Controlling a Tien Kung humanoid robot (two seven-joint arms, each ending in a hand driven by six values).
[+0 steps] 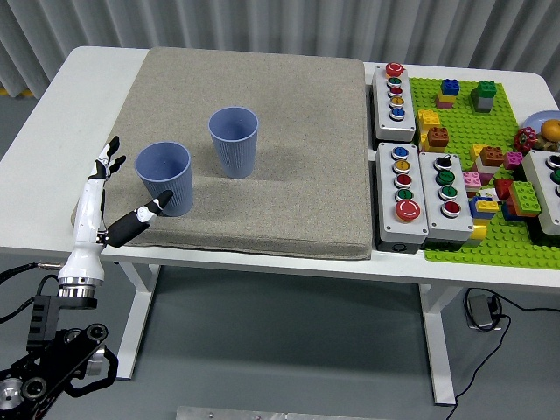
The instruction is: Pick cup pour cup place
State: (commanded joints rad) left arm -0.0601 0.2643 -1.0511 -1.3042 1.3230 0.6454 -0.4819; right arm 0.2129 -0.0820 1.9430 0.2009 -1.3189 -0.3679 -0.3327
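Two blue ribbed cups stand upright on the grey mat (289,166). The nearer cup (165,178) is at the mat's front left; the other cup (234,141) stands a little behind and to its right. My left hand (120,191) is just left of the nearer cup, open, fingers spread upward and thumb pointing at the cup's base. It does not touch the cup. The right arm is out of view.
Right of the mat sit four grey button boxes (401,191) and a green baseplate (490,149) with several coloured bricks. The table's left strip (61,131) is bare white. The near edge runs just below the mat.
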